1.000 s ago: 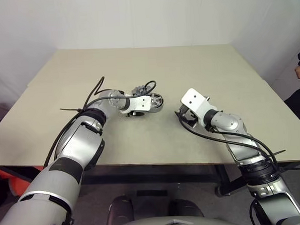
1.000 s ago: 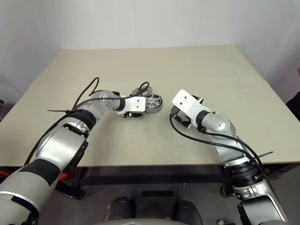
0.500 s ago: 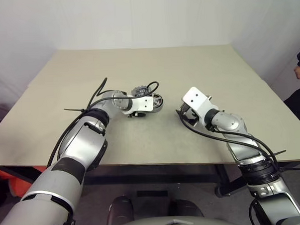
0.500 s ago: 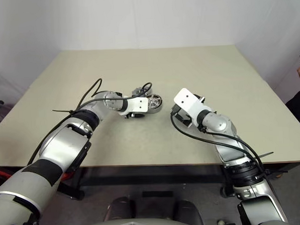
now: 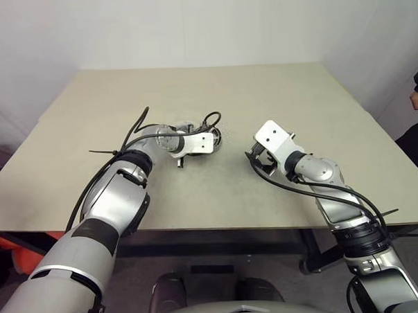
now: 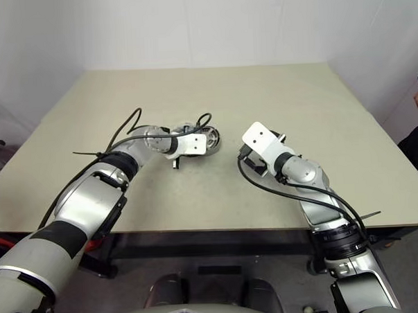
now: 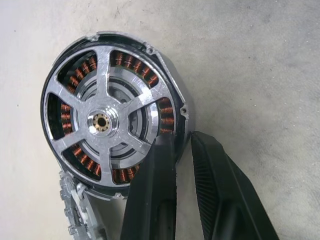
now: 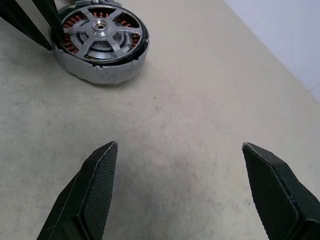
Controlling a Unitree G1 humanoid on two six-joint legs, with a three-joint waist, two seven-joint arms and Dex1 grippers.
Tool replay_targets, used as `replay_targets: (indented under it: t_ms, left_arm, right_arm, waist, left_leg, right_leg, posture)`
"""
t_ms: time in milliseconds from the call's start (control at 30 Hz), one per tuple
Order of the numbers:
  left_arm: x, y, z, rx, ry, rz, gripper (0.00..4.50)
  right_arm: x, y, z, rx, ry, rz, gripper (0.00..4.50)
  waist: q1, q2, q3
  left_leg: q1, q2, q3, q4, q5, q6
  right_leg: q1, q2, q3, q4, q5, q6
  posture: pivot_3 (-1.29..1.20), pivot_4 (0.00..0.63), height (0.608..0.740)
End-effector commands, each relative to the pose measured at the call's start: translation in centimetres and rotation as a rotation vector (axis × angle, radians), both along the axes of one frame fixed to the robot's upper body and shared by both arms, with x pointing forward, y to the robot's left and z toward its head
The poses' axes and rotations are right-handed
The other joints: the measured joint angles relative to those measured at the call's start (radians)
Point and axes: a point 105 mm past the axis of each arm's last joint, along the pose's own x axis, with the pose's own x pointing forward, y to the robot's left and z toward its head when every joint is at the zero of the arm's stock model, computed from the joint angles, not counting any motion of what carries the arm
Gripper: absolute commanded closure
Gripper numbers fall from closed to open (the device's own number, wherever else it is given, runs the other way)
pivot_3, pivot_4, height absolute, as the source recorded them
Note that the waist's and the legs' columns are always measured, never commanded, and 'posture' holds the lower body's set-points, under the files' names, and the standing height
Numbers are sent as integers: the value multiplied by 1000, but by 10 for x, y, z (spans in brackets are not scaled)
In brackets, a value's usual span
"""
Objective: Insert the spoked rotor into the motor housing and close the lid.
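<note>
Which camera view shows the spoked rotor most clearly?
The left wrist view: the spoked rotor appears close, spokes and hub plain, seated in the motor housing. The right wrist view shows it farther off; in the head views the left arm mostly hides it.

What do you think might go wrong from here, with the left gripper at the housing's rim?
1. The left gripper pinches the housing wall with one finger over the seated rotor; any pull could tip the assembly or scrape the windings.
2. The lid lies right beside the housing, so moving the housing may shove it away.
3. The right gripper hangs open and apart, giving no support.
</note>
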Motion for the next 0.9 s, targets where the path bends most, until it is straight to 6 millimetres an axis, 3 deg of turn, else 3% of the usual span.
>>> replay_targets:
  t_ms: [33, 267, 667, 900]
  left_arm:
    - [-1, 7, -1, 18, 19, 2, 3883]
    - [-1, -2, 9, 0, -10, -50, 3883]
    - [-16, -37, 40, -30, -50, -297, 3883]
    - [-11, -29, 36, 29, -97, -271, 3883]
  right_arm:
    - [3, 3, 24, 12, -87, 9, 0]
    - [4, 3, 25, 13, -90, 7, 0]
    - [6, -3, 25, 6, -95, -15, 0]
    - [6, -4, 25, 8, -95, -17, 0]
  waist:
    - [0, 0, 0]
    - [0, 0, 0]
    - [3, 0, 0]
    - [3, 0, 0]
  left_leg:
    - [0, 0, 0, 0, 0, 0]
    - [0, 0, 0, -2, 0, 0]
    - [-1, -4, 0, -10, 1, -1]
    - [1, -4, 1, -10, 2, -2]
  right_leg:
    - [0, 0, 0, 0, 0, 0]
    - [0, 0, 0, -1, 0, 0]
    - [-2, -2, 0, -3, -2, 1]
    - [-2, -3, 0, -2, -2, 2]
  posture:
    - [0, 0, 740]
    - [0, 0, 740]
    - [0, 0, 740]
    - [0, 0, 740]
